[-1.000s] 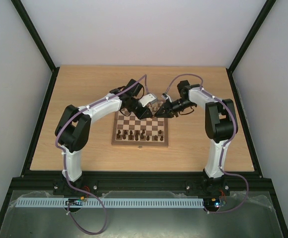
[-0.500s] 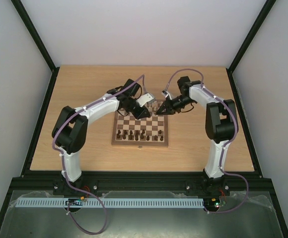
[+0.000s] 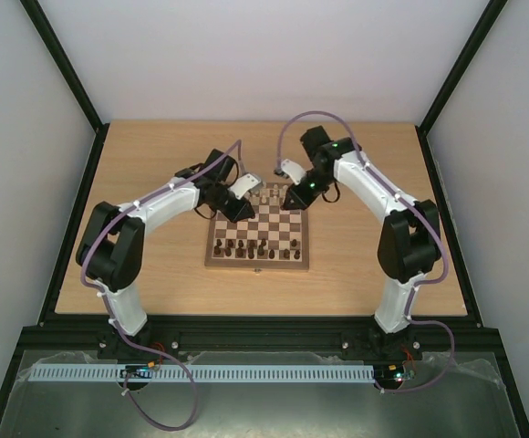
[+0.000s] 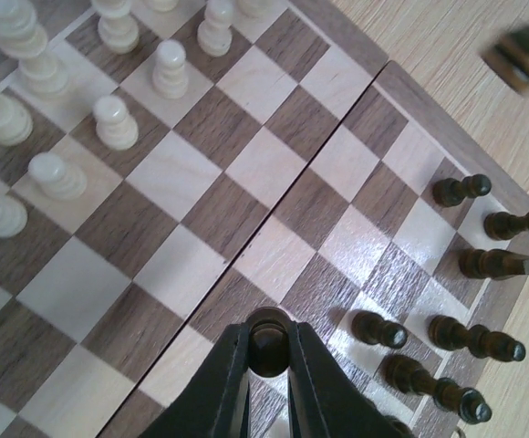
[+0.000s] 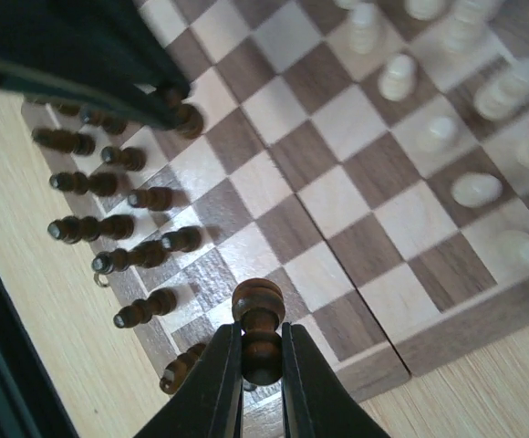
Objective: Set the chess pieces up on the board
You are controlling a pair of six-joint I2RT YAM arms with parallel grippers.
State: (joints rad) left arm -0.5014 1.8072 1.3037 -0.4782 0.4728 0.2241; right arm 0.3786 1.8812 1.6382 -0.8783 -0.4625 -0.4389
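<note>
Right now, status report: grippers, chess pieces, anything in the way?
Both shut. The left gripper holds a dark piece over the board; the right gripper holds a second dark piece above its edge. Arms close together, mind a clash.

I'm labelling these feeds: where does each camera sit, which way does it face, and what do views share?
Top external: above, behind the robot, facing down at table and board; left arm and right arm show.
Left wrist: on its arm, facing down; left gripper shut on a dark piece.
Right wrist: on its arm, facing down; right gripper shut on a second dark piece.
Shared: both wrist views show cream pieces.
</note>
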